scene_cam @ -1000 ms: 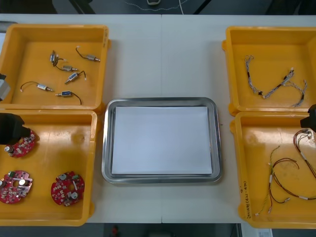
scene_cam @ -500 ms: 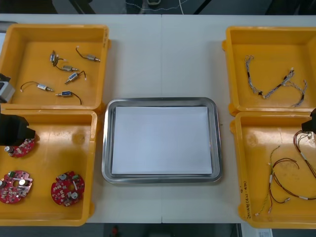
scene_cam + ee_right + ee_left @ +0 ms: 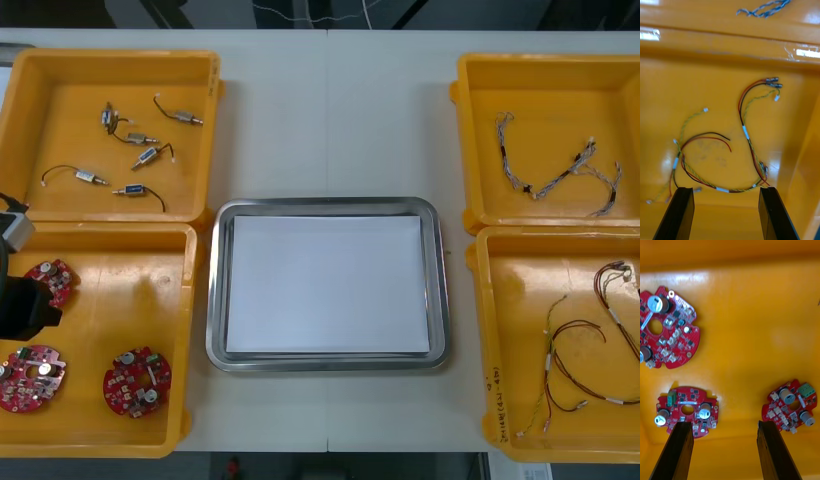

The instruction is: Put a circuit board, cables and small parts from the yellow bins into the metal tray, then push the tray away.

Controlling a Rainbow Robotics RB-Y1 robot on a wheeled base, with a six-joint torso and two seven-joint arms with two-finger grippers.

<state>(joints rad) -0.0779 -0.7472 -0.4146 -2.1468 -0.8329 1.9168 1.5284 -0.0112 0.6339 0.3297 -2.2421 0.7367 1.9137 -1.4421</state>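
metal tray (image 3: 214, 300), white inside, sits between yellow bins (image 3: 530, 100). left gripper (image 3: 20, 306) hangs over near-left bin (image 3: 130, 290) among three red circuit boards (image 3: 137, 381).

Our left arm (image 3: 20, 305) comes in at the far left of the front view. From above we see it as a dark block, with a grey wrist piece (image 3: 12, 228) just beyond it. In the left wrist view our left gripper (image 3: 724, 427) faces downward, its two black fingers (image 3: 677, 450) standing well apart with nothing between them. In the right wrist view our right gripper (image 3: 726, 191) is posed alike, its fingers (image 3: 771, 213) spread wide and holding nothing.
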